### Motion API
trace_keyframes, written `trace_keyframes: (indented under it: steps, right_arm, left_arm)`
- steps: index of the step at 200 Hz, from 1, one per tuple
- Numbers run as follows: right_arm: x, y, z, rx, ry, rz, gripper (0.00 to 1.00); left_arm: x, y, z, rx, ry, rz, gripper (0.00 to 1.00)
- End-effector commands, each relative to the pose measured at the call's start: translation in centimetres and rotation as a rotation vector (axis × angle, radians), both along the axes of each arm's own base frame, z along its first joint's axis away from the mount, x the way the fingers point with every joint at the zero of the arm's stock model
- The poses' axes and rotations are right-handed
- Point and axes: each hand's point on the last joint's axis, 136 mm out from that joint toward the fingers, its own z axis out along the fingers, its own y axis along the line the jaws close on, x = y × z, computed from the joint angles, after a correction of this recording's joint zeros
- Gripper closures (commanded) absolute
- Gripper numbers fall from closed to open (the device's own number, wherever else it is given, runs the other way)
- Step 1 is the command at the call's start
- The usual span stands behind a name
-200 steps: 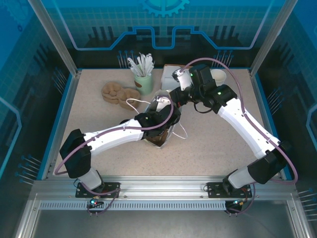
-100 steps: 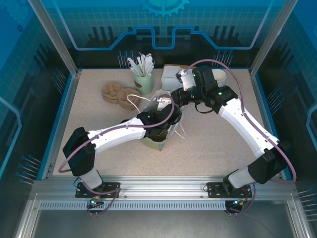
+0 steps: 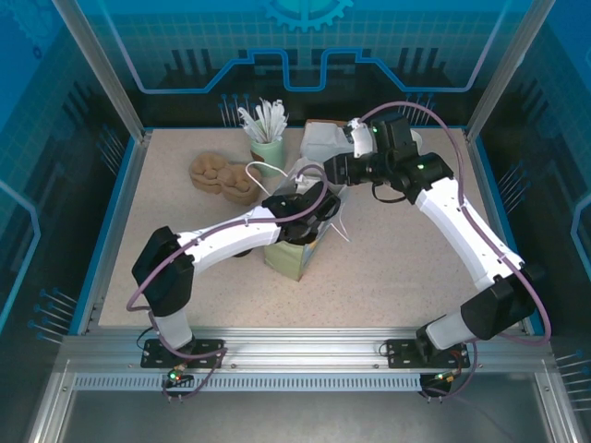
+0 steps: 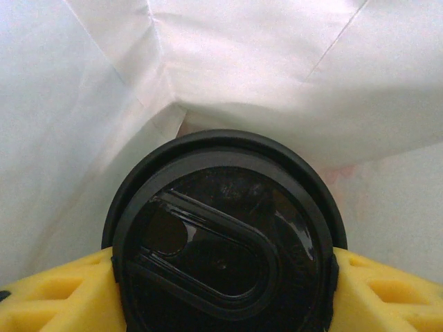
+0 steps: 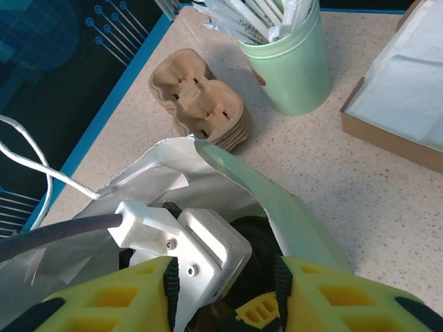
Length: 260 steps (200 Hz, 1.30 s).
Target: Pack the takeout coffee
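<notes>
Takeout coffee (image 4: 221, 249) is clamped in the left gripper (image 4: 221, 283). The yellow fingers (image 4: 62, 294) hug it on both sides right at the black lid, and it's sitting down inside the bag (image 4: 242, 62), with white paper walls all round it in the left wrist view.

Right gripper (image 5: 225, 297) has its jaws parted. A second ago it was pinched shut up at the bag's mouth; now it's let go and backed off a bit toward the far right of the table (image 3: 416, 268). In the right wrist view the bag's pale green rim runs right up to one finger. I honestly can't swear it's fully clear, but nothing looks pinched.

Other change: the left arm has reached further over and into the bag than it was a second ago.

My read is that the hold-the-mouth-open job is done and the cup is basically packed. What's left is the left jaws releasing and that arm lifting out. The bag is thin paper with nobody steadying the rim, so it could ride up with the wrist or tip over.

The green cup of stirrers (image 5: 294, 69), cardboard carriers (image 5: 204, 104) and napkin box (image 5: 401, 90) sit behind the bag, out of the way.
</notes>
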Motion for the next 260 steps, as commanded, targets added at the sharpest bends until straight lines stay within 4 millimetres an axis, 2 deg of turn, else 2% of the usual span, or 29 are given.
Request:
trace_keyframes:
  steps: [1, 24, 54, 95, 125, 180, 260]
  right_arm:
    - [0.3, -1.8, 2.7, -0.003, -0.054, -0.055, 0.57]
    - [0.5, -3.4, 3.9, -0.003, -0.083, -0.1, 0.57]
    - [0.2, -5.1, 4.5, -0.001, -0.097, -0.153, 0.57]
    - [-0.8, -8.1, 3.2, 0.008, -0.043, -0.252, 0.57]
    - [-1.9, -9.5, 2.0, 0.012, 0.002, -0.286, 0.57]
    - [-3.2, -9.4, -0.1, 0.033, 0.085, -0.282, 0.57]
    - [-3.9, -8.6, -0.9, 0.055, 0.128, -0.242, 0.57]
  left_arm:
    - [0.2, 0.0, 0.0, -0.023, 0.056, 0.016, 0.36]
    - [0.5, -0.1, -0.4, -0.029, 0.094, 0.017, 0.36]
    - [1.0, 0.0, -0.9, -0.032, 0.144, 0.024, 0.36]
    - [1.7, 0.3, -1.7, -0.034, 0.214, 0.04, 0.36]
    - [2.2, 0.3, -2.2, -0.035, 0.255, 0.043, 0.37]
    - [2.5, -0.2, -3.4, -0.014, 0.324, 0.019, 0.37]
    - [3.4, -0.5, -5.3, -0.009, 0.398, 0.026, 0.37]
